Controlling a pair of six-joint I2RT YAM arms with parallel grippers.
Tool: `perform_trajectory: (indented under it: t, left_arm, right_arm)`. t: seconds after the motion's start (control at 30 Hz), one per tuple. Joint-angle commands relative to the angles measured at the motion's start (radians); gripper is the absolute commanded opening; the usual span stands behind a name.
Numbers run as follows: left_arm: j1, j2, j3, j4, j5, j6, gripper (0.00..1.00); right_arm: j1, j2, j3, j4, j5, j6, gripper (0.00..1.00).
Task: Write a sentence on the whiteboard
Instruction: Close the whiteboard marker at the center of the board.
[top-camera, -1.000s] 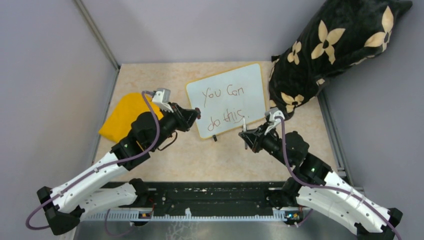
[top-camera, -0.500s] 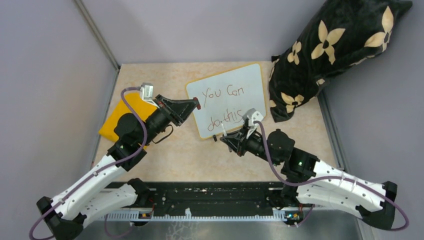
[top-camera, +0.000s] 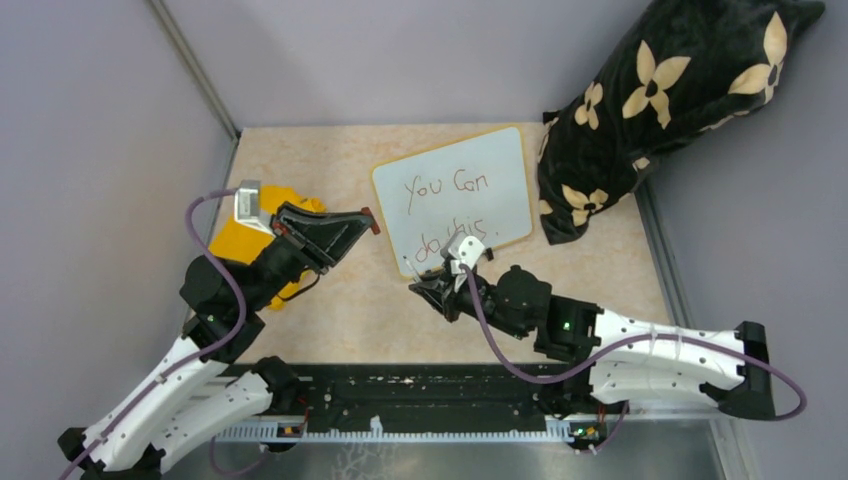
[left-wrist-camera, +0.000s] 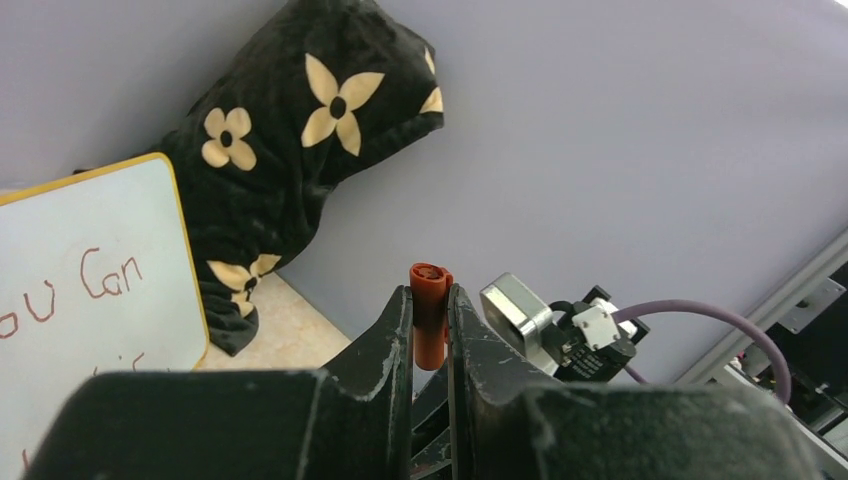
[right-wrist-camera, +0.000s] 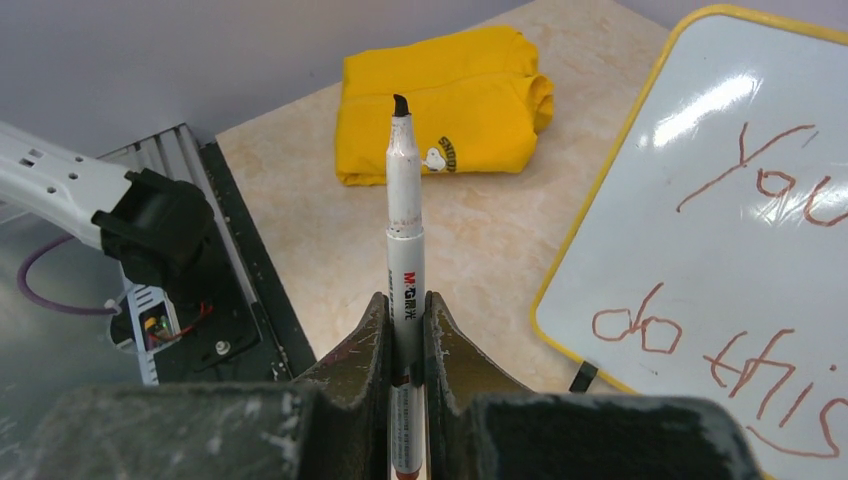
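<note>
The whiteboard (top-camera: 470, 170) with the sentence (top-camera: 447, 208) lies toward the desk's (top-camera: 350, 325) far edge. The right gripper (top-camera: 421, 288), clamped on a marker (right-wrist-camera: 405, 225), hangs at its near-left corner; the left gripper (top-camera: 366, 222), clamped on an orange cap (left-wrist-camera: 431, 285), is off its left edge.

L pincer (left-wrist-camera: 430, 300) clamped, raised high; R pincer (right-wrist-camera: 405, 305) clamped, reaching fwd, prob. lower.

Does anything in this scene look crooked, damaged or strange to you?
Only small things. The whiteboard lies turned at an angle to the table edges, so its writing slants. The marker in the right gripper is uncapped; an orange cap is pinched in the left gripper. Nothing looks spilled or broken.
</note>
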Motion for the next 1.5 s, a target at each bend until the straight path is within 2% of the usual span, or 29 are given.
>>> perform_trajectory:
  t: [0.0, 0.47, 0.63, 1.47]
  left_arm:
    - [0.004, -0.043, -0.001, -0.024, 0.027, -0.014, 0.0]
    - [0.005, -0.03, -0.015, -0.005, 0.048, -0.035, 0.0]
    - [0.005, -0.016, -0.026, 0.014, 0.063, -0.046, 0.0]
    - [0.005, -0.041, -0.047, 0.01, 0.096, -0.043, 0.0]
  right_arm:
    - [0.036, 0.025, 0.062, 0.104, 0.041, -0.045, 0.0]
    - [0.063, 0.063, 0.106, 0.122, 0.073, -0.05, 0.0]
    - [0.05, 0.085, 0.132, 0.098, 0.102, 0.003, 0.0]
    - [0.035, 0.064, 0.09, 0.14, 0.018, 0.019, 0.0]
